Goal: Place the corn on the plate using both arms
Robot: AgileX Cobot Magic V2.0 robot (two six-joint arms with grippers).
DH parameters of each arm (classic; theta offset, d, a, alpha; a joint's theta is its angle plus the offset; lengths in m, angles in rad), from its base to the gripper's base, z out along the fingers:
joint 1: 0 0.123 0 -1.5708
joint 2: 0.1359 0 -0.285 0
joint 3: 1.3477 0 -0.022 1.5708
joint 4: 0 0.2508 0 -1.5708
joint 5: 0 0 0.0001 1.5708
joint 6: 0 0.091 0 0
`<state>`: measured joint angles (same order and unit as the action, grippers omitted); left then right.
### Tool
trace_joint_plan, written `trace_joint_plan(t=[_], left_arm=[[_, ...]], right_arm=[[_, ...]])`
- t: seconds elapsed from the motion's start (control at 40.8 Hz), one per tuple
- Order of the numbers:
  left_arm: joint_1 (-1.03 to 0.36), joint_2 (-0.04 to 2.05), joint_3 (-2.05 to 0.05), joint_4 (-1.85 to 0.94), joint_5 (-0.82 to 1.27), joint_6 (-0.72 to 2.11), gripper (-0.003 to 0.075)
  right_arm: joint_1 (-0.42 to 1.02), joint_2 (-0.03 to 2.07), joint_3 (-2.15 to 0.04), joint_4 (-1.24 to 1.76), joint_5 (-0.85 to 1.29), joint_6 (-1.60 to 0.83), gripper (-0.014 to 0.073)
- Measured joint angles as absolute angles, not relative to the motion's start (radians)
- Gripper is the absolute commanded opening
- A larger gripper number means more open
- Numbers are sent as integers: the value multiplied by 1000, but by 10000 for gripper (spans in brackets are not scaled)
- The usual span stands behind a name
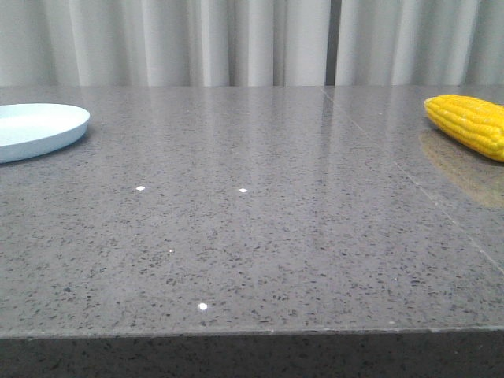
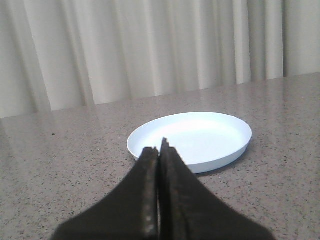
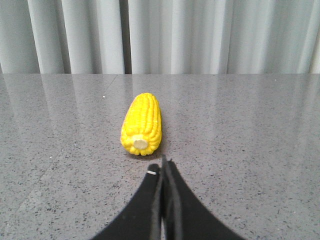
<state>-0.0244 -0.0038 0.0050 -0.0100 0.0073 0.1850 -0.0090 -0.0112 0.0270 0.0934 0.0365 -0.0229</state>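
Observation:
The yellow corn (image 1: 471,123) lies on the grey table at the far right; in the right wrist view the corn (image 3: 142,123) points its flat pale end at my right gripper (image 3: 162,165), which is shut and empty a short way from it. The pale blue-white plate (image 1: 35,128) sits at the far left edge; in the left wrist view the plate (image 2: 192,140) lies just beyond my left gripper (image 2: 159,146), shut and empty. Neither gripper shows in the front view.
The grey speckled table (image 1: 252,228) has a seam (image 1: 409,177) running diagonally on the right. Pale curtains (image 1: 236,39) hang behind the far edge. The table's front edge (image 1: 252,332) runs along the bottom.

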Motion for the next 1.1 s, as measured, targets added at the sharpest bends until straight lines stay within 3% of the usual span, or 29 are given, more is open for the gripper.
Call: trace_joint_plan(t=[0.932, 1.104], left_arm=[[-24, -4, 3, -10, -28, 185, -20], [-24, -4, -96, -10, -11, 185, -20]], right_arm=[[-9, -11, 27, 93, 23, -23, -67], [-9, -11, -56, 93, 85, -23, -67]])
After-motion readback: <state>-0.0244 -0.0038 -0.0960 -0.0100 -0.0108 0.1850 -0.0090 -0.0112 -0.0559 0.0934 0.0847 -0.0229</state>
